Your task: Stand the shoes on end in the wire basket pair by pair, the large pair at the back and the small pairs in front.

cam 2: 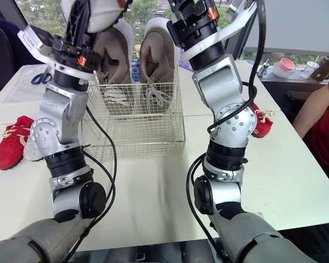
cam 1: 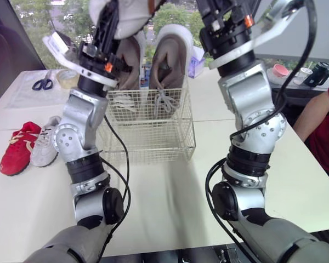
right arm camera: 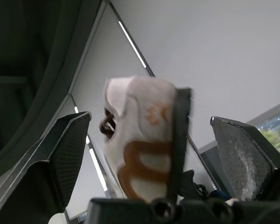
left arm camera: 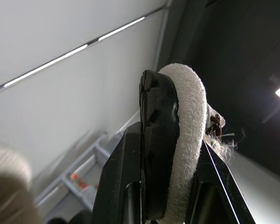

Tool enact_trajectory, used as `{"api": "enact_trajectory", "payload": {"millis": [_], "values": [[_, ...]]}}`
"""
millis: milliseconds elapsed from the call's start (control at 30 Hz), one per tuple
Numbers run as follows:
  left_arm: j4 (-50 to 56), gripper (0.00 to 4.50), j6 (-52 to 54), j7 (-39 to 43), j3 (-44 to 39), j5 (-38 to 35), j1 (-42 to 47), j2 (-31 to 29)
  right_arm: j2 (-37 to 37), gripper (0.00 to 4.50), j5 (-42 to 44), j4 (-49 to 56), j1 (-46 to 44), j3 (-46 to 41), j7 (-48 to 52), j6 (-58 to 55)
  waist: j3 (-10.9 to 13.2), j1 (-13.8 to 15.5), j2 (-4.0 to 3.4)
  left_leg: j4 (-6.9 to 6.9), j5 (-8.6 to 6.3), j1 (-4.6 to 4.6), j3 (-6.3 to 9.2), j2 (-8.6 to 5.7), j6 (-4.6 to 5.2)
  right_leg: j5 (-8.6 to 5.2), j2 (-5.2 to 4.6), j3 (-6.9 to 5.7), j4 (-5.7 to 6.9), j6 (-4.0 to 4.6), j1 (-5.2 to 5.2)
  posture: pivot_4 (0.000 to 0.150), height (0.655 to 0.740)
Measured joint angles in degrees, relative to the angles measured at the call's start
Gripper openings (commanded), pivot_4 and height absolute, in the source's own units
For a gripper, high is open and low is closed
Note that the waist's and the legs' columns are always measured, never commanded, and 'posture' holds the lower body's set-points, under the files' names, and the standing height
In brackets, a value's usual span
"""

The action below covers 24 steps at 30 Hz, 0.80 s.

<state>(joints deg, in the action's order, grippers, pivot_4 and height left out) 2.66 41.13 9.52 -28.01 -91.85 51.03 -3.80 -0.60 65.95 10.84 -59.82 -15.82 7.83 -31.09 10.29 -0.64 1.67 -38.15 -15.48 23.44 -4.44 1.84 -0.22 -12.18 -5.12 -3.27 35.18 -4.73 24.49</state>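
Left tool [left arm camera: 170,140] is clenched on a small white shoe [left arm camera: 186,116], pinching it across its thickness: black rubber sole on one side, fuzzy white upper on the other. It's holding the shoe up in the air, roughly over the back left corner of the wire basket [cam 1: 153,142]. Right tool [right arm camera: 149,119] is raised next to it and spread wide, gripping nothing. From its own wrist camera the shoe sits in the gap with daylight on both sides, so it's not touching as far as I can tell.

Handling guess: it's a kid's sneaker, so light, with a soft squashy upper and a stiffer sole. Sole-against-upper around the middle looks like the sensible hold. Grab only the upper and it'll probably fold and swing. Loose laces could snag on the wire going in, and a short shoe stood on its toe will likely tip unless it leans on something.

The basket stands near the middle of the counter [cam 1: 170,197], towards the far edge. The large tan pair [cam 1: 170,60] is already stood on end along its back wall, white laces dangling. The front half is bare wire, so there's room for the small pairs.

By the left edge of the counter lie a red shoe [cam 1: 16,148] and a second white shoe [cam 1: 44,148], side by side and touching. That one is presumably the mate. Another red shoe [cam 2: 263,123] peeks out behind the right arm, towards the right edge.
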Motion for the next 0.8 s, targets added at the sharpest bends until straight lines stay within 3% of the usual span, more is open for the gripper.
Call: {"api": "enact_trajectory", "payload": {"millis": [467, 633, 733, 800], "values": [[2.5, 0.36, 0.5, 0.4, 5.7, -1.1, -5.0, -3.1, 1.4, 4.46, 1.0, -1.0, -0.7, 0.9, 0.1, 0.7, 0.0, -0.1, 0.0, 0.02, 0.0, 0.0, 0.0, 0.03, 0.0, -0.01, 0.04, 0.0, -0.03, 0.01, 0.0, 0.15, 0.74], [2.9, 0.36, 0.5, 1.5, 6.2, -1.1, -5.2, -4.2, 1.4, 2.3, 1.2, -1.1, -0.7, 1.0, -0.6, 0.9, 0.0, 0.0, 0.0, 0.01, 0.0, 0.0, 0.0, 0.03, 0.0, -0.01, 0.04, 0.0, -0.04, 0.01, 0.0, 0.15, 0.74], [3.7, 0.36, 0.4, 2.3, 6.6, -0.6, -5.2, -5.2, 1.4, 1.41, 1.2, -1.1, -0.7, 1.0, -0.9, 1.1, 0.0, 0.0, -0.01, 0.02, 0.0, 0.0, 0.0, 0.03, 0.0, -0.01, 0.04, 0.01, -0.05, 0.01, 0.0, 0.15, 0.74], [4.2, 1.36, 0.1, 2.8, 7.0, 0.2, -5.4, -6.2, 1.4, 1.28, 1.2, -1.1, -0.7, 1.0, -1.2, 1.1, 0.0, -0.1, -0.01, 0.02, 0.0, 0.0, 0.0, 0.04, 0.0, -0.01, 0.04, 0.0, -0.06, 0.02, 0.0, 0.15, 0.74]]}}
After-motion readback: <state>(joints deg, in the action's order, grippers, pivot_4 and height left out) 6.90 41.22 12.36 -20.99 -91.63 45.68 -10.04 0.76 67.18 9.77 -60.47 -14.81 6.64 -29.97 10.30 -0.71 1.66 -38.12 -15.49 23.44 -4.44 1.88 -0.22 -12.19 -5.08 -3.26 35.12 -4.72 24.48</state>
